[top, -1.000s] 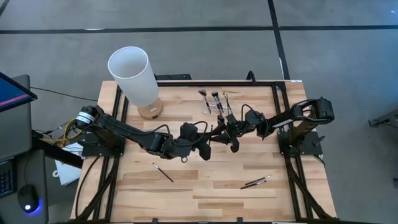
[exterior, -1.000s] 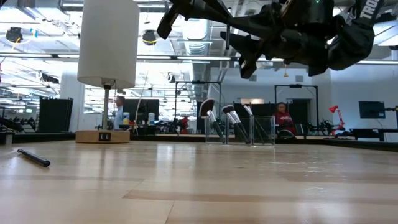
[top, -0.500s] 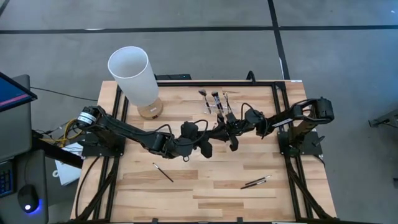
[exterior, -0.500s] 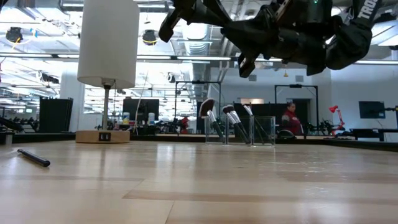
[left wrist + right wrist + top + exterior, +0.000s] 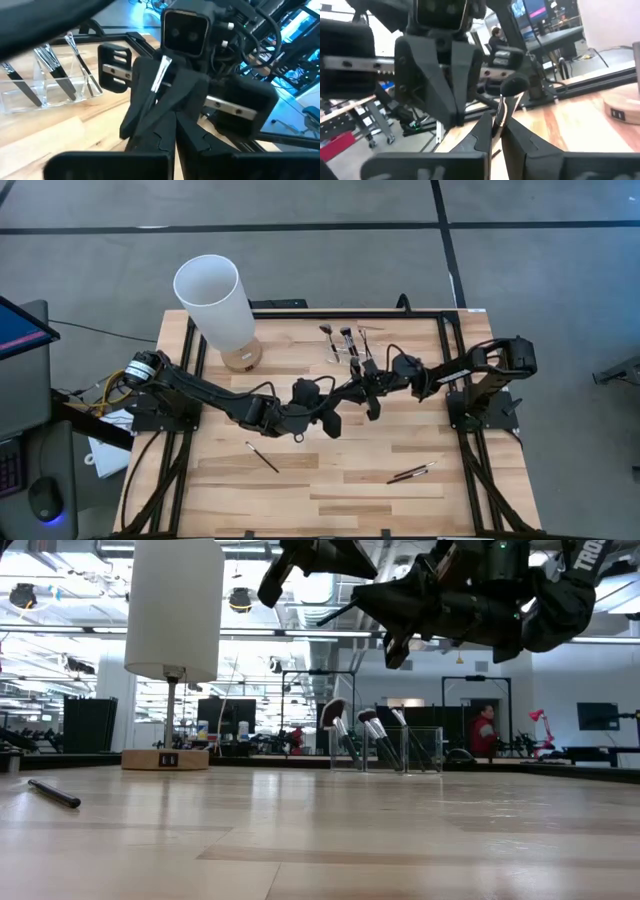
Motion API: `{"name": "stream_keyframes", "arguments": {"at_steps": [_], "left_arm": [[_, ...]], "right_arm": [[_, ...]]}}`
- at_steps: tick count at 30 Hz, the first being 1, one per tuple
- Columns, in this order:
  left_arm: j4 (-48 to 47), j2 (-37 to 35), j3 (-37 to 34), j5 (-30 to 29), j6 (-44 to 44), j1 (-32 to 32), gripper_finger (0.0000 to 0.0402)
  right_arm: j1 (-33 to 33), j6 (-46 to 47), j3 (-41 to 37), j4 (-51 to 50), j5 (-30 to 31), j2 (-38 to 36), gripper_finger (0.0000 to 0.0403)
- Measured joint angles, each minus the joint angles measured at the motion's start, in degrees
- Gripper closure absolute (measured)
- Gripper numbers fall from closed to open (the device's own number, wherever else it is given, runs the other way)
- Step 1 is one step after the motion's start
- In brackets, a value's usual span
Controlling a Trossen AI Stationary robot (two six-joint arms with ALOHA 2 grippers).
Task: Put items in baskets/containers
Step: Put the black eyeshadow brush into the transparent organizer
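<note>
Grey floor surrounds a pale wood table (image 5: 330, 480) framed in black rails. Biggest on it is a white cylinder (image 5: 215, 300) on a wooden base at the far left corner. Both arms meet over the table's middle, raised above the wood: the left gripper (image 5: 345, 393) and right gripper (image 5: 367, 388) face each other, nearly touching. In the wrist views the right fingers (image 5: 482, 131) are clenched on a brush (image 5: 507, 97) with a dark head, and the left fingers (image 5: 165, 132) are closed but empty. Just beyond them, at the far edge, stands a clear holder (image 5: 345, 348) with several brushes upright in its slots. One dark brush (image 5: 262, 457) lies near the left front, and two brushes (image 5: 412, 472) lie together at the right front.
</note>
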Motion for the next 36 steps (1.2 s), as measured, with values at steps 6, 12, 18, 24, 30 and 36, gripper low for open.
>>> {"name": "stream_keyframes", "arguments": {"at_steps": [6,12,18,24,30,36], "left_arm": [[-0.1,-0.9,0.0,-1.4,3.6,-0.1,0.0394],[-0.3,-1.8,0.0,-9.0,8.7,-1.5,0.0395],[1.5,-1.3,-4.8,-11.4,6.6,-2.2,0.0395],[9.7,-1.3,-11.7,-13.7,5.9,-1.0,0.0395],[13.7,-1.3,-14.8,-13.1,6.5,-1.4,0.0395],[16.3,-2.0,-15.1,-12.2,13.3,-0.4,0.0395]], "right_arm": [[-1.1,-2.7,-0.1,-8.4,-0.2,-0.4,0.0385],[-5.8,-10.4,-0.1,-27.9,3.1,-7.6,0.0394],[-12.5,-16.0,-0.1,-46.8,11.0,-21.1,0.0385],[-22.0,-17.1,-0.1,-57.9,14.8,-29.6,0.0394],[-29.2,-17.1,-0.1,-63.4,14.7,-30.6,0.0385],[-30.7,-17.1,-0.1,-65.6,14.2,-28.4,0.0387]]}}
